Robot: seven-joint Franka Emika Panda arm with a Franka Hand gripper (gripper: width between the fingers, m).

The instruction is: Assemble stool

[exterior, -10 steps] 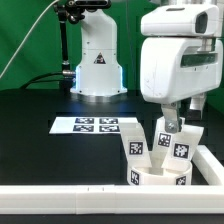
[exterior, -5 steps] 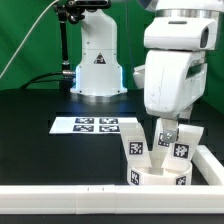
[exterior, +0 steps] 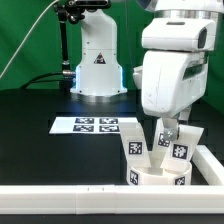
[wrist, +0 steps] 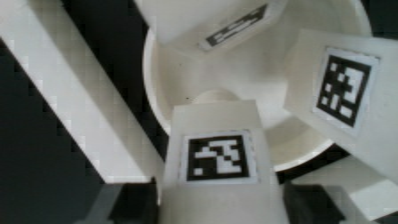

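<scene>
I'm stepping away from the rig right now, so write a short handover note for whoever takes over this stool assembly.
Gripper: low over a leg at the seat, fingers either side of it; open or shut cannot be told.
Parts: seat near the exterior view's right, against the white bar. Three legs stand up from it, the others at and.
Marker board: flat on the table.
Done: legs at the seat.
Left: seating of the legs cannot be confirmed; check it.
</scene>
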